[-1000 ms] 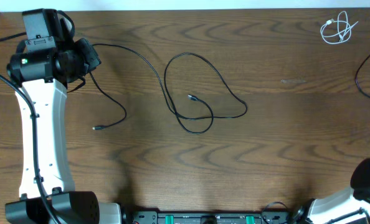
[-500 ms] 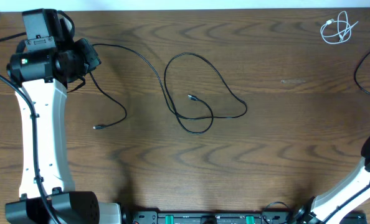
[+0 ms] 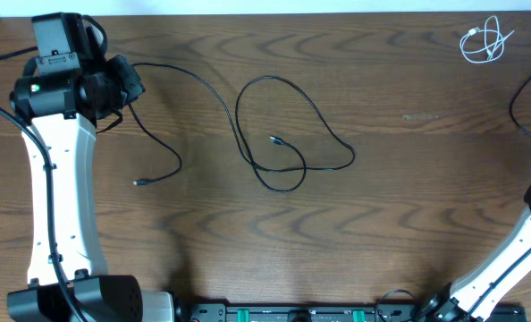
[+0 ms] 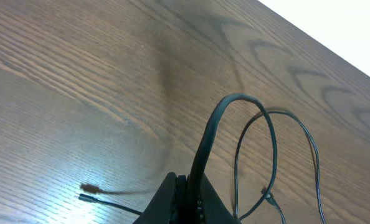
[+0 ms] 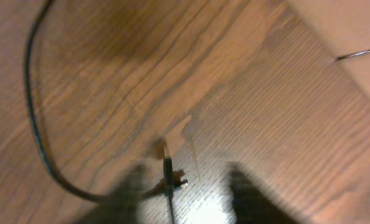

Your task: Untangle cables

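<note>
The left gripper [image 4: 181, 186] sits near the far left corner of the table [image 3: 408, 241], closed tight on a black cable [image 4: 208, 130] partway along its length; in the left wrist view the cord rises from between the shut fingers and arches over. From the grip, one short stretch curves toward the near edge and ends in a small plug [image 3: 140, 183] lying on the wood. The longer stretch runs toward the middle of the table, where it lies in overlapping loops with its other plug end [image 3: 273, 139] inside them. A white cable [image 3: 484, 43] lies bunched in a small coil at the far right corner, well apart from the loops. A second black cable [image 3: 512, 112] curves along the right edge and runs out of the overhead view. The right arm [image 3: 525, 246] reaches up along the right edge from the near right corner, its tip outside that view. In the right wrist view the right gripper [image 5: 188, 196] shows as two blurred dark fingers standing clearly apart, gripping nothing, with a thin black plug tip [image 5: 168, 180] in the gap between them; whether it touches either finger I cannot tell
</note>
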`<state>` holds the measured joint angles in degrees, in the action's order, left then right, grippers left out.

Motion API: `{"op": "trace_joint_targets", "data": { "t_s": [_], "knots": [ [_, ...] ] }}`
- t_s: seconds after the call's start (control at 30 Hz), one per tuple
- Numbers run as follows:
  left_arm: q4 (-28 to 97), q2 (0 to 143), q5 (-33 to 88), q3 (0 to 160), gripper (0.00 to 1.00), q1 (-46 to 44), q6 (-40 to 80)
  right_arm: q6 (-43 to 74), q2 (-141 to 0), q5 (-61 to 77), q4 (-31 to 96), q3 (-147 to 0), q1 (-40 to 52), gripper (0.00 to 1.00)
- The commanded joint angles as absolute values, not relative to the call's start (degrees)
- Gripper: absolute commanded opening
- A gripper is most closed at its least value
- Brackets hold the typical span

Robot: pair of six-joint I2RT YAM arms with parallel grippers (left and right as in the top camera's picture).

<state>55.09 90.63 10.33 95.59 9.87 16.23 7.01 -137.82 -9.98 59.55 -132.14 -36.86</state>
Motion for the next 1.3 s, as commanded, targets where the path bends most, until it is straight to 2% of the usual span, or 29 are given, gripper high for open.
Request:
{"op": "trace_joint_targets", "data": {
  "t_s": [0.0, 0.4, 0.6, 0.73, 0.83, 0.93, 1.27],
  "knots": [
    [55.05, 90.67, 9.82, 95.79, 0.07, 9.87, 15.29, 8.34, -137.95, -8.45, 58.94, -132.33, -37.1, 0.99],
    [55.05, 90.67, 9.85, 95.79, 0.07, 9.78, 15.27, 8.32, -127.83, -6.26, 58.57, -132.88, -37.08, 0.99],
    [55.02, 90.67, 9.82, 95.79, 0.07, 9.78, 15.27, -2.04, -120.46, 9.15, 58.94, -132.88, -37.01, 0.99],
    [55.05, 90.67, 9.85, 95.79, 0.07, 9.78, 15.27, -10.26, -118.32, 22.98, 60.93, -132.88, -36.36, 0.94],
    [55.07, 90.67, 10.13, 95.79, 0.07, 9.78, 15.27, -10.15, -118.34, 24.77, 63.35, -132.79, -35.51, 0.8],
    [55.05, 90.67, 11.92, 95.79, 0.07, 9.74, 15.25, -10.17, -118.41, 25.04, 65.6, -132.31, -34.11, 0.75],
    [55.0, 90.67, 13.04, 95.79, 0.07, 3.84, 14.81, -12.1, -118.41, 25.93, 71.61, -132.31, -25.93, 0.77]
  ]
}}
